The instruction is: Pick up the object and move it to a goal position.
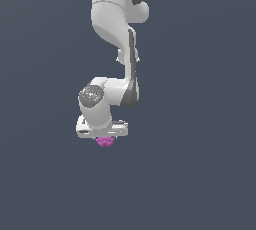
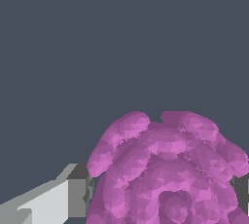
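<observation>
One gripper [image 1: 105,139] is seen at the end of one white arm [image 1: 116,29], and it is closed around one object [image 1: 105,142], a small magenta-purple bumpy ball built like a cluster of tiny spheres. In the wrist view the object [image 2: 168,174] is pressed between two fingers, one grey and white finger [image 2: 73,191] touching its one flank and a sliver of the second finger [image 2: 241,191] seen against the other flank. In the exterior view only the lower part of the ball is shown, poking out beneath the white hand body, much narrower than that body. The arm is hung downward from the top of the exterior view, its wrist bent toward the exterior view's left. Nothing but a flat, dark blue-grey backdrop is seen around arm and ball; no carrying surface can be told apart from it.
</observation>
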`<control>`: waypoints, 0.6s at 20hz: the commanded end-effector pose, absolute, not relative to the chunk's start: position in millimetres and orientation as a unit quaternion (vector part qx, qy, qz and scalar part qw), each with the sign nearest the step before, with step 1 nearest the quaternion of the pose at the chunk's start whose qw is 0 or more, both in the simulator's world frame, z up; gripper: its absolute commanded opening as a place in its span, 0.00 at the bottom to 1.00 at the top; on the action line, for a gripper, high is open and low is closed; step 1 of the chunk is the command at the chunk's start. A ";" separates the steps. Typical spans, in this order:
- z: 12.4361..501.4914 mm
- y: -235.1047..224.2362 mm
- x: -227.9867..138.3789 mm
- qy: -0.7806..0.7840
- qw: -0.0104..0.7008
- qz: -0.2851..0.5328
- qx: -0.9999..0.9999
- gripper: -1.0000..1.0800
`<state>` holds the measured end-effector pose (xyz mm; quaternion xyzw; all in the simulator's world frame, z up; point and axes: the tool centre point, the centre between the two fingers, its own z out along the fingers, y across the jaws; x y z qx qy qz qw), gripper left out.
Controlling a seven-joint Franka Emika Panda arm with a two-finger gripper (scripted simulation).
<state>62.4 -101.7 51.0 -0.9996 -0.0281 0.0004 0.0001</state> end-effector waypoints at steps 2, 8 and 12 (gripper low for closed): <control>58.2 -105.4 50.6 -0.028 0.000 0.000 -1.000 0.00; 75.7 -114.5 19.8 -0.028 0.000 0.000 -1.000 0.00; 89.9 -121.8 -5.0 -0.028 0.000 0.000 -1.000 0.00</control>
